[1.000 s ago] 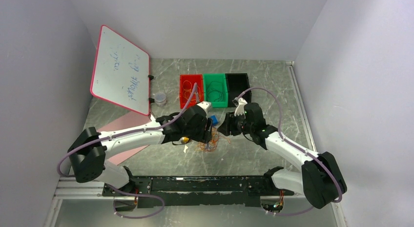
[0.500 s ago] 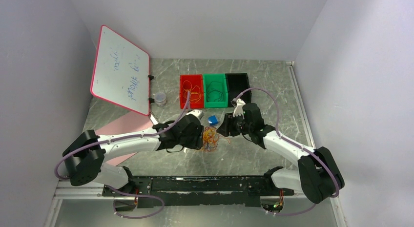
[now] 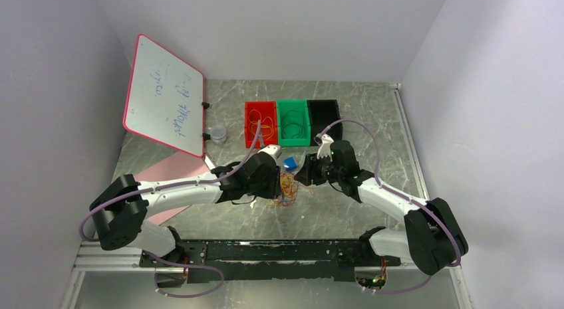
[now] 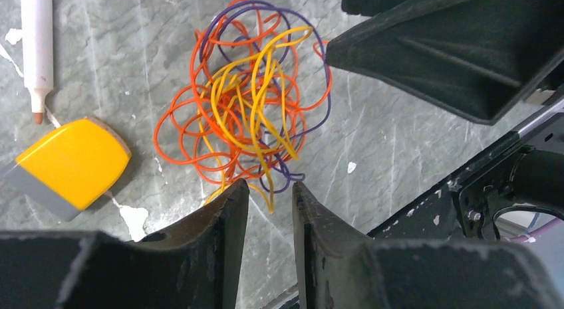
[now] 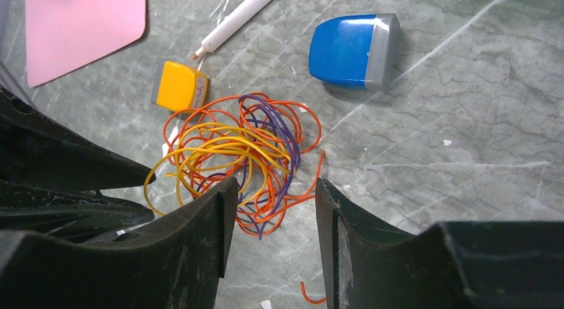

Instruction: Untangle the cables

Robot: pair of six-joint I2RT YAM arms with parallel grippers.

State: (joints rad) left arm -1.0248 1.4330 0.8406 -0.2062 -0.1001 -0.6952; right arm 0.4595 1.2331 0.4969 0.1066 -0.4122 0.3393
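Between the two grippers in the overhead view, the cables (image 3: 287,188) lie in a small tangle on the grey tabletop (image 3: 319,216). The left gripper (image 3: 278,185) meets the bundle from its left and the right gripper (image 3: 304,177) from its right, both low over it. From up here I cannot tell how far either stands open. Beyond them a red bin (image 3: 247,123), a green bin (image 3: 293,104) and a black bin (image 3: 324,109) stand in a row. A blue block (image 3: 290,163) sits just beyond the tangle.

In the left wrist view, the left gripper (image 4: 269,189) has its jaws drawn narrow, with a slim gap between them and nothing clamped. The cables (image 4: 249,103) spread just ahead of its fingertips as orange, yellow and purple loops wound together. A loose yellow end reaches the mouth of the gap; whether it touches a pad I cannot tell. Left of the gripper lies a yellow block (image 4: 73,163), with a pen (image 4: 36,50) beyond it. The right gripper's dark fingers (image 4: 432,56) fill the far right, beside the tangle.

In the right wrist view, the right gripper (image 5: 273,186) stands about half open and grips nothing. The cables (image 5: 236,156) lie just ahead of it, their nearest orange and purple loops running into the space between its fingers. The left gripper's fingers (image 5: 60,163) sit at the tangle's left edge. Farther ahead is a pink sheet (image 5: 80,23).
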